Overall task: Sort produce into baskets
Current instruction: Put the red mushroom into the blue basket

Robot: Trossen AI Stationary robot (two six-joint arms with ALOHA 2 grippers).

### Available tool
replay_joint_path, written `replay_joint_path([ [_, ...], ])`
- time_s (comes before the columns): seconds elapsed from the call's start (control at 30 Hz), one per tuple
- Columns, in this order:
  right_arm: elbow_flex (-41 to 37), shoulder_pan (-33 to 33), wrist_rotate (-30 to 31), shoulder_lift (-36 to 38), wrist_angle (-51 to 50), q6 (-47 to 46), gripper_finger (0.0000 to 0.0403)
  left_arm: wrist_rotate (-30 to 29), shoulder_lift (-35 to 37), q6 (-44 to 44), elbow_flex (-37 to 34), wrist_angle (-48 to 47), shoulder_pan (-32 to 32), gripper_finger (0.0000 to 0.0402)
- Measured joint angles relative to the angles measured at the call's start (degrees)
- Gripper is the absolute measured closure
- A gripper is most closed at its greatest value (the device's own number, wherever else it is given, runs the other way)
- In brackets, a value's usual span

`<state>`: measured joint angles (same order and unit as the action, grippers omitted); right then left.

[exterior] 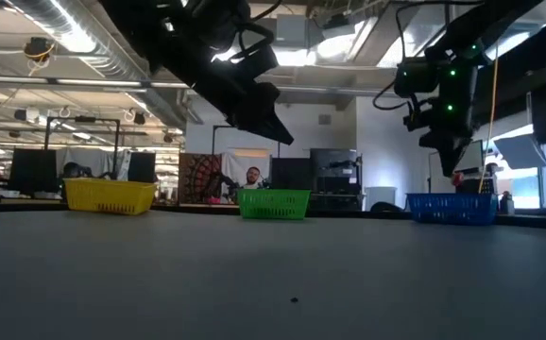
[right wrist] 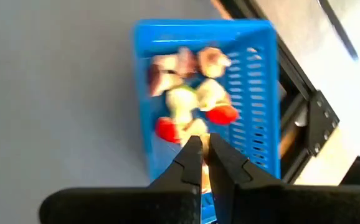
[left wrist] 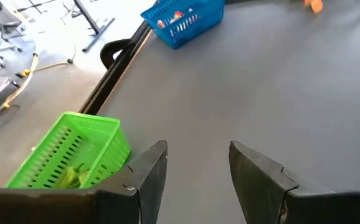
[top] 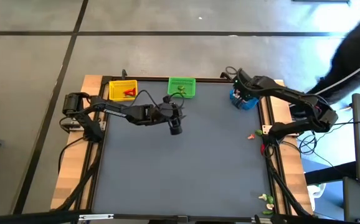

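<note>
Produce (right wrist: 192,102) mostly sits in all 3 baskets (top: 182,86), strays (top: 251,135) remain by the table edge; left gripper (left wrist: 195,168) gapes empty, right gripper (right wrist: 203,152) pinched shut, holding a small piece of produce.

Light source: we see ceiling strip lights (exterior: 75,38) glaring in the low view, washing out the area behind the arms.
Arms: backlit there, near silhouettes.
Tabletop (top: 186,155): evenly lit from above, matte grey, with only faint shadows.
Focus: we find the blue basket (right wrist: 205,93) and its contents soft and blurred in the right wrist view.
Left wrist view: fairly sharp.
</note>
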<state>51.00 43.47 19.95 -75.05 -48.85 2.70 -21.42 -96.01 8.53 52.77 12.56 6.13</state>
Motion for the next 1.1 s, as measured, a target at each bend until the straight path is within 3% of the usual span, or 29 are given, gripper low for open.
replay_joint_path([
  [0.23, -0.02, 2.85, -1.17, -0.04, 0.8, -2.5, 0.0373, 0.03, 0.0, -2.42, 0.0, 0.13, 0.29, 0.0233],
  [0.53, -0.09, 2.73, 2.1, -0.04, -1.93, -1.45, 0.0237, 0.03, -0.02, -2.49, 0.0, 0.13, 0.29, 0.0233],
  [0.67, -0.09, 2.12, -1.64, 1.21, -5.24, -2.86, 0.0214, 0.03, -0.02, -2.29, 0.0, 0.08, 0.29, 0.0233],
  [0.8, -0.09, -1.48, -10.82, 3.97, -10.32, -7.2, 0.0211, 0.03, -0.02, -2.24, 0.0, 0.08, 0.29, 0.0233],
  [0.97, -0.09, -9.18, -18.18, 7.2, -16.77, -12.23, 0.021, 0.03, -0.02, -2.47, 0.0, 0.04, -0.02, 0.0233],
  [1.1, -0.09, -16.61, -20.11, 7.69, -20.57, -17.61, 0.021, 0.05, -0.02, -2.49, 0.0, 0.04, -0.26, 0.0233],
])
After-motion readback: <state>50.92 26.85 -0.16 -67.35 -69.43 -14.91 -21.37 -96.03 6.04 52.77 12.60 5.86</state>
